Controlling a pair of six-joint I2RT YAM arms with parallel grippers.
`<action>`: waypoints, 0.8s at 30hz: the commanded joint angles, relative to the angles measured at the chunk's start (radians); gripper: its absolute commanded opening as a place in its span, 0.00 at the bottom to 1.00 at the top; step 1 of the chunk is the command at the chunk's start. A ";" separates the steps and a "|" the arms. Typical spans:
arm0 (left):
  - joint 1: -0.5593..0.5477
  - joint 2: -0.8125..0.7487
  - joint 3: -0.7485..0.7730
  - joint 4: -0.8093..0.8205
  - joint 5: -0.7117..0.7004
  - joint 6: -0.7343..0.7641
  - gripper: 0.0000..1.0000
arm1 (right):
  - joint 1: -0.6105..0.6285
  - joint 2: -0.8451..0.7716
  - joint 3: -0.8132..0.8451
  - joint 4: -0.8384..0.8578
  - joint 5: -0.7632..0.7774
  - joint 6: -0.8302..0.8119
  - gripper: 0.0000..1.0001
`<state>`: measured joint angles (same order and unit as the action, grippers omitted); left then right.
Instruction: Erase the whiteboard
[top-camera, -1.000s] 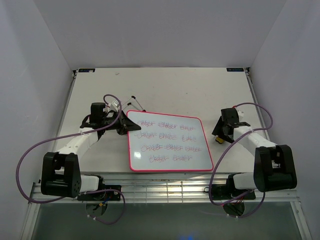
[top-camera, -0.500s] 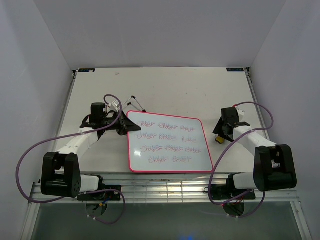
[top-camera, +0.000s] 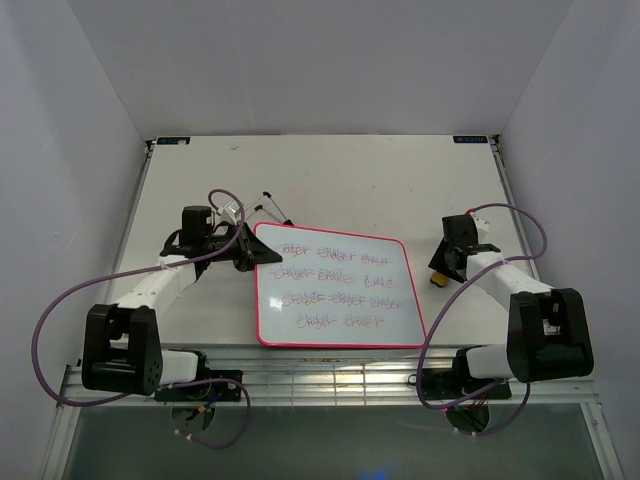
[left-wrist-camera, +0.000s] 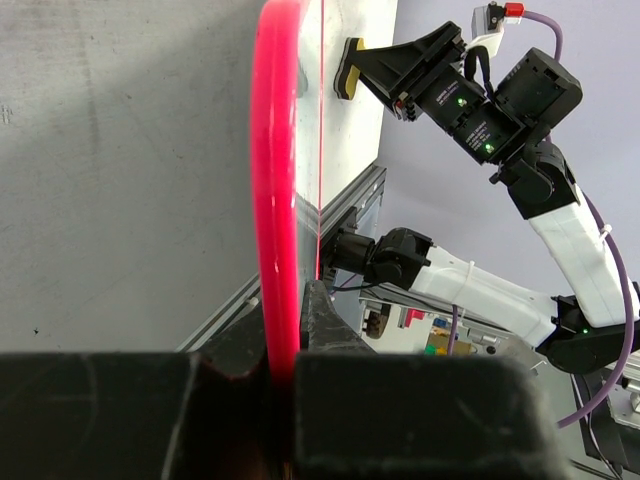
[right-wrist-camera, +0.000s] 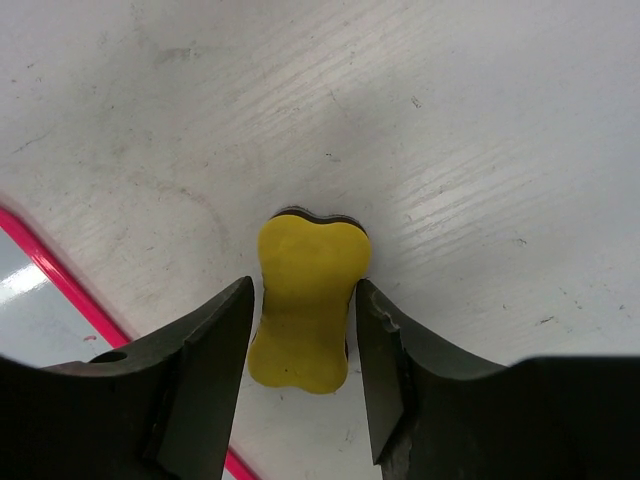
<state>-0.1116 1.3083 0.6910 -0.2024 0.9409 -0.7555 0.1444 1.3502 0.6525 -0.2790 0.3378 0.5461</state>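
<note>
The whiteboard stands tilted in the middle of the bench, a little toward the near edge, with all four rows of pink writing on it, so by my reckoning no wiping has begun. The left fingers are clamped shut on the pink frame at the board's far-left corner, pinning it. Off the board's right edge, the right fingers stand on either side of the yellow eraser, close against its flanks. From where I stand I cannot tell whether they are actually pressing on it yet. That is the first worry: the eraser is small and waisted, and a bite that lands on its curved shoulders instead of the narrow middle could squirt it out across the bench or tip it onto an edge. If it gets lifted crooked, the felt face may not sit flat on the board and the strokes will leave streaks. The second worry is the left hold, which is thin, on one corner only. A hard sideways rub from the far side could swing the board around that corner or pull the frame free, and the board sits near enough to the front edge to slide toward it.
</note>
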 joint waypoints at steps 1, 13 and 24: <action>-0.008 0.002 0.001 -0.015 -0.099 0.120 0.00 | -0.002 0.016 0.016 0.038 0.006 0.000 0.51; -0.008 0.002 0.001 -0.017 -0.097 0.125 0.00 | 0.000 0.017 -0.005 0.052 -0.008 -0.014 0.45; -0.007 -0.006 0.004 -0.020 -0.090 0.154 0.00 | 0.046 -0.112 0.016 0.104 -0.221 -0.167 0.28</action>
<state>-0.1116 1.3109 0.6910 -0.2104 0.9539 -0.7376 0.1574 1.3041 0.6403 -0.2413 0.2253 0.4732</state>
